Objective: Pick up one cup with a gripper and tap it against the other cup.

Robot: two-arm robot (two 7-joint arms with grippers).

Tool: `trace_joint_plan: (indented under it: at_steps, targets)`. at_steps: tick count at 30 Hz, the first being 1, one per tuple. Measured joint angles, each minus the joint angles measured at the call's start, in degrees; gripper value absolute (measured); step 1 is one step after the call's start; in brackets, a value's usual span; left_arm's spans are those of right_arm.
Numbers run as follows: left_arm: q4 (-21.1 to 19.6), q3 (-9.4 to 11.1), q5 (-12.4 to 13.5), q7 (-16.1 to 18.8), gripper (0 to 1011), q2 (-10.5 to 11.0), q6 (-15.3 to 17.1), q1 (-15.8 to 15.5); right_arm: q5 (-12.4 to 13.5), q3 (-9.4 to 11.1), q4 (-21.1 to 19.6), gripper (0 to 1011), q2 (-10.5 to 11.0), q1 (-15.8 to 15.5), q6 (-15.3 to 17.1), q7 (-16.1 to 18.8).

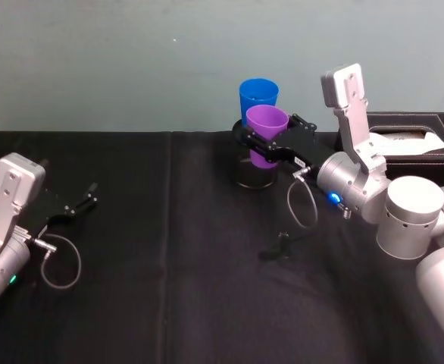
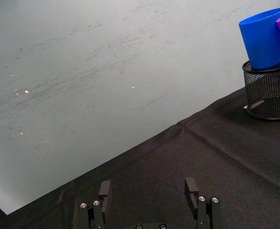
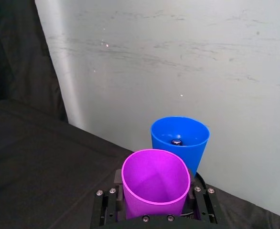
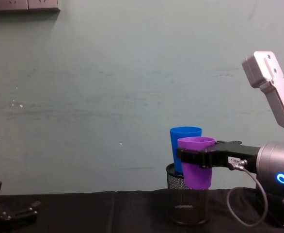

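The purple cup hangs upright above the table with my right gripper shut on its sides. Right behind it the blue cup stands on a black mesh pen holder. In the chest view the purple cup overlaps the blue cup, and I cannot tell whether they touch. The right wrist view looks down into the purple cup, with the blue cup just beyond. My left gripper rests open low at the table's left, far from both cups.
A black cloth covers the table. A dark tissue box stands at the back right, behind my right arm. A small black object lies on the cloth in front of the pen holder. The wall runs close behind the cups.
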Motion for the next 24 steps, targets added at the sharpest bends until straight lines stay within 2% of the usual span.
trace_joint_plan:
  at_steps: [8, 24]
  targets:
    - [0.0, 0.0, 0.0, 0.0, 1000, 0.0, 0.0, 0.0, 0.4, 0.6, 1.2, 721, -0.4, 0.8, -0.3, -0.1]
    - [0.0, 0.0, 0.0, 0.0, 1000, 0.0, 0.0, 0.0, 0.4, 0.6, 1.2, 721, -0.4, 0.9, -0.4, -0.2]
